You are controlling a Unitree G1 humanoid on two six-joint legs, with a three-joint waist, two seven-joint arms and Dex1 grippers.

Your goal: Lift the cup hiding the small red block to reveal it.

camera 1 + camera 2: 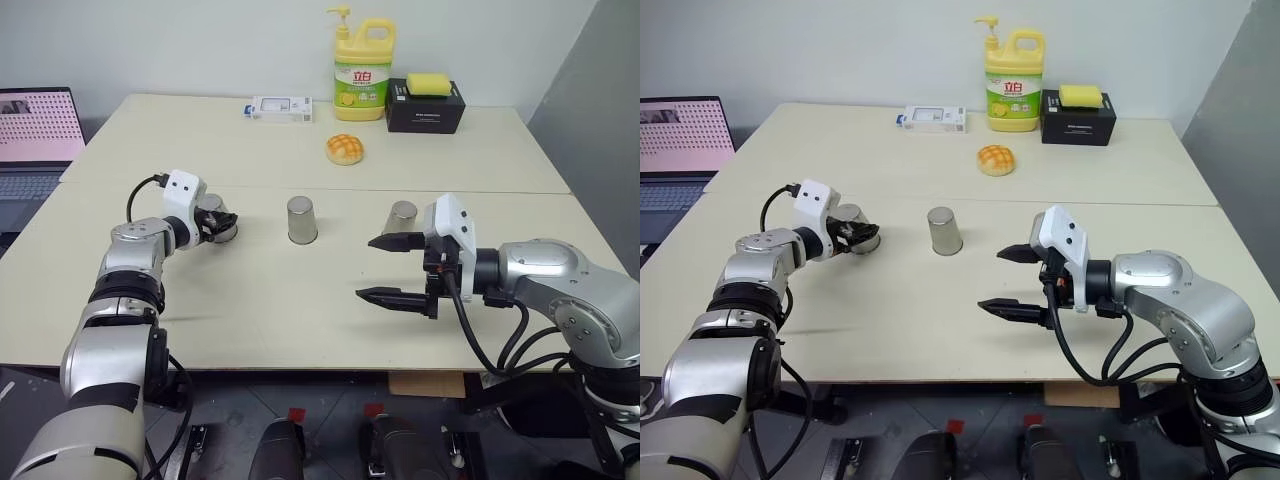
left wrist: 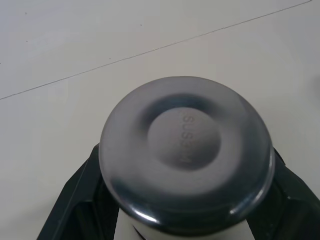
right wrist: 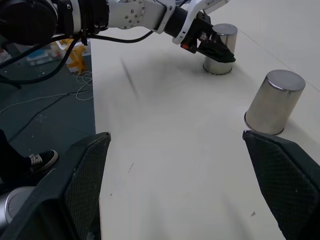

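The small shiny silver metal cup (image 1: 218, 222) at the 9 o'clock side of the table stands upside down, its long axis upright, and the left gripper (image 1: 222, 224) has its two black jaws clenched on the cup's sides, reaching in nearly level from the robot's side; the left wrist view looks down on the cup's closed round base (image 2: 186, 150) with a black finger on each side. So the coming move is, I judge, a straight lift upward, and the left arm is clearly the nearer one. The small red block cannot be seen, so whether it is under this cup cannot be told. A second identical silver cup (image 1: 301, 220) stands at the centre, a third (image 1: 402, 216) at 3 o'clock just behind the right gripper (image 1: 392, 270), whose jaws are spread wide and grasp nothing. The pale beige table (image 1: 270, 320) is smooth and bare around the cups; at 12 o'clock, well apart, are a round orange-yellow bun (image 1: 344, 149), a yellow soap bottle (image 1: 362, 72) and a black box (image 1: 425, 105).
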